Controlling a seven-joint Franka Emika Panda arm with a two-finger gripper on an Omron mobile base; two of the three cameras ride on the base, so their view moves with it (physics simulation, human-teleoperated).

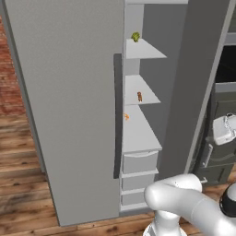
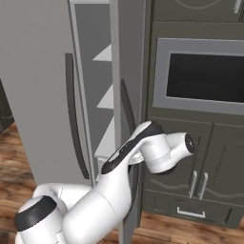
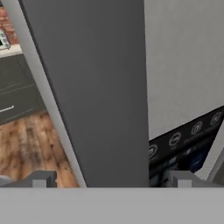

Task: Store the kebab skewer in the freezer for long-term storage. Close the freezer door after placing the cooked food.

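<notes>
On the middle white shelf of the narrow freezer compartment (image 1: 140, 90) I see the tiny orange-brown kebab skewer (image 1: 139, 96) already stowed, below the green leafy lump (image 1: 135, 37). Remaining step, as I judge it: close the tall grey freezer door (image 1: 69, 106), which stands wide open. My two-finger gripper (image 3: 111, 179) is released, jaws spread and empty, with the door's edge between the fingertips. Its black dispenser panel (image 3: 183, 140) appears close, though contact is unclear. I should push flat against the outer face, sweeping steadily along the hinge arc.
</notes>
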